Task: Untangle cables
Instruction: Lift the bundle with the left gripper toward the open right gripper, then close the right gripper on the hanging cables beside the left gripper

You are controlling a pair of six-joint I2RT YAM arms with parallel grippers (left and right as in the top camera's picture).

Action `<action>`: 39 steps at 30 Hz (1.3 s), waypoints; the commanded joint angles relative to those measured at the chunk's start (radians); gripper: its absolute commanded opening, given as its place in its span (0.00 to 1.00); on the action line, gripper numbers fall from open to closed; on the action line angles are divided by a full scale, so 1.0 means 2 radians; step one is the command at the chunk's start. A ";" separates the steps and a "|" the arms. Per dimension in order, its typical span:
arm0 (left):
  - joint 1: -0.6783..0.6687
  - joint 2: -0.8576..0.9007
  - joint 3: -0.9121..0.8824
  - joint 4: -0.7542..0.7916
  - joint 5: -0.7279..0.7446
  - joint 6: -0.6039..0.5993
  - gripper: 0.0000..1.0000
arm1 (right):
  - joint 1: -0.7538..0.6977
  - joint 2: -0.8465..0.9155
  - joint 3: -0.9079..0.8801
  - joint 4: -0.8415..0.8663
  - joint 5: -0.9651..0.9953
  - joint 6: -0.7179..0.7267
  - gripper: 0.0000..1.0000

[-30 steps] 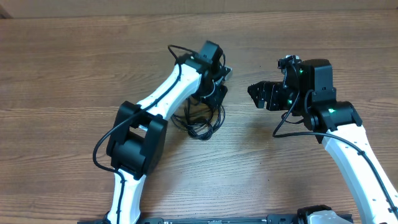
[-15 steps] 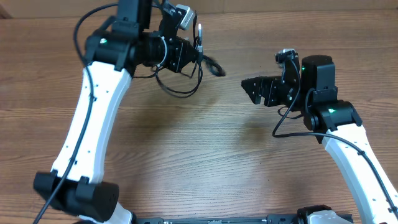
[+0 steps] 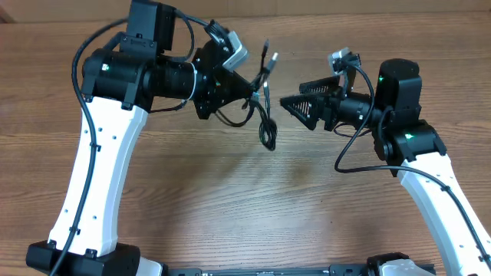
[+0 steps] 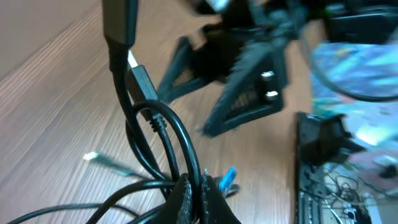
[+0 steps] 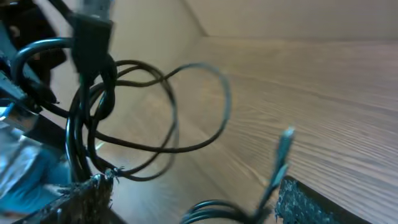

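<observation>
Raised off the table (image 3: 230,199) since a second earlier, when they lay heaped on it, the cables (image 3: 268,138) are now hung in the air toward 12 o'clock, clamped tight in the left gripper (image 3: 249,92). They are probably held up so that loops are loosened by their own weight and offered to the right gripper (image 3: 294,106), which is spread wide and empty at their 3 o'clock. One bundle is counted, its cords not separable by eye, and two grippers.
</observation>
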 commanded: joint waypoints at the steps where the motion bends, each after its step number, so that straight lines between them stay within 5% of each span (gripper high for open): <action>1: 0.029 -0.013 0.010 -0.012 0.140 0.114 0.04 | -0.002 0.001 0.011 0.022 -0.084 -0.004 0.81; 9: 0.116 -0.013 0.010 -0.019 0.330 0.138 0.04 | -0.002 0.001 0.011 0.121 -0.186 0.002 0.71; 16: 0.117 -0.012 0.010 -0.024 0.330 0.136 0.04 | -0.001 0.001 0.011 0.195 -0.193 0.042 0.59; 21: 0.108 -0.012 0.010 -0.024 0.330 0.136 0.04 | -0.001 0.001 0.011 0.225 -0.191 0.041 0.39; 39: 0.027 -0.007 0.010 0.003 0.306 0.138 0.04 | 0.000 0.001 0.011 0.286 -0.192 0.042 0.40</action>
